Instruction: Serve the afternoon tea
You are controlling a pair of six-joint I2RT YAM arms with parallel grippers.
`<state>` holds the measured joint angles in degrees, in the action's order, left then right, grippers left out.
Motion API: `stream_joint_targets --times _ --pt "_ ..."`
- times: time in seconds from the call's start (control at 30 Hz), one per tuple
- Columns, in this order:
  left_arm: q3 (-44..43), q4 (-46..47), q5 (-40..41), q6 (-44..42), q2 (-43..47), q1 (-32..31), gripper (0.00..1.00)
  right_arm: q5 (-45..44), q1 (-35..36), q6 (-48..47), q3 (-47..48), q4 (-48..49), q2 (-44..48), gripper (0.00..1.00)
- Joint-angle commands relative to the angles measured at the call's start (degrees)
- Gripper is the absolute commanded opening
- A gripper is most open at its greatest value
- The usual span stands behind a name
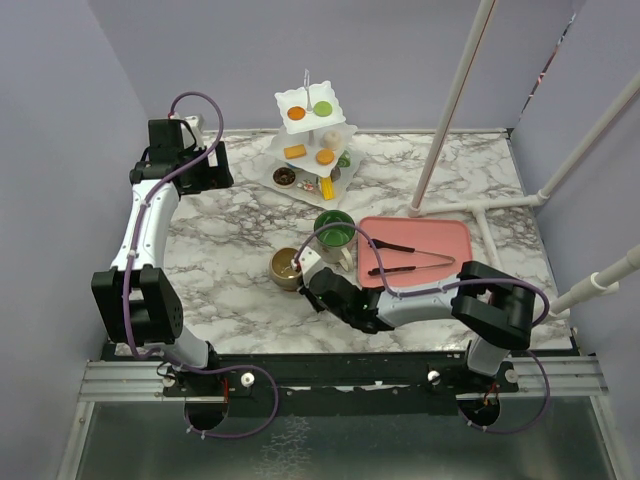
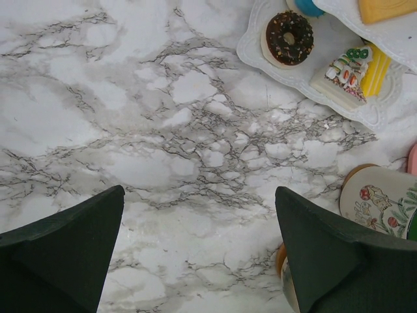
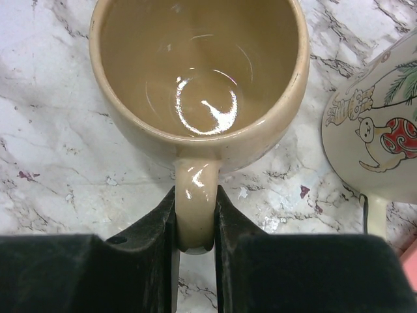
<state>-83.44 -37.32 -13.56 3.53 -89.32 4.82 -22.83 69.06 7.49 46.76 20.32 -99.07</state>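
Because the right gripper (image 3: 195, 199) has only the thin handle (image 3: 195, 189) of the beige mug (image 3: 199, 72) squeezed between its two fingers, the mug could swing or slip if it goes up fast. The jaws are almost shut, one pressed on each side of the handle. The handle looks smooth and shiny. The round cup part is big next to it, so it may tip down and turn in the grip.

The beige mug seems to stand upright on the marble table (image 2: 130, 98) and looks empty inside. Nobody can tell from here if a coaster lies under it.

The green-inside mug (image 3: 371, 130) stands just beside the beige mug, a little behind it and to its right, with a small gap between them. A push that way could bump the two mugs together and knock one over.

The pink tray (image 1: 455, 232) with the black tongs (image 1: 410, 258) lies further right of the beige mug. The white stand (image 2: 255, 49) with the pastries is behind the beige mug, well apart, so a long swing back there could hit it.

The left gripper (image 2: 199, 195) hangs well away, behind and left of the beige mug. Its jaws are wide open and hold nothing. It would only get in the way if it came close to the mug.
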Motion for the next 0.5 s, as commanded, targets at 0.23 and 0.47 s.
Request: stream_joint_targets --times 0.23,0.47 --pt "3.7 3.13 0.39 -1.39 2.63 0.19 0.99 -2.96 0.37 0.99 -0.6 2.31 4.2 0.8" --pt "6.59 5.32 0.89 -3.26 2.22 0.22 0.99 -5.24 0.22 2.21 1.76 -3.71 12.76 0.87"
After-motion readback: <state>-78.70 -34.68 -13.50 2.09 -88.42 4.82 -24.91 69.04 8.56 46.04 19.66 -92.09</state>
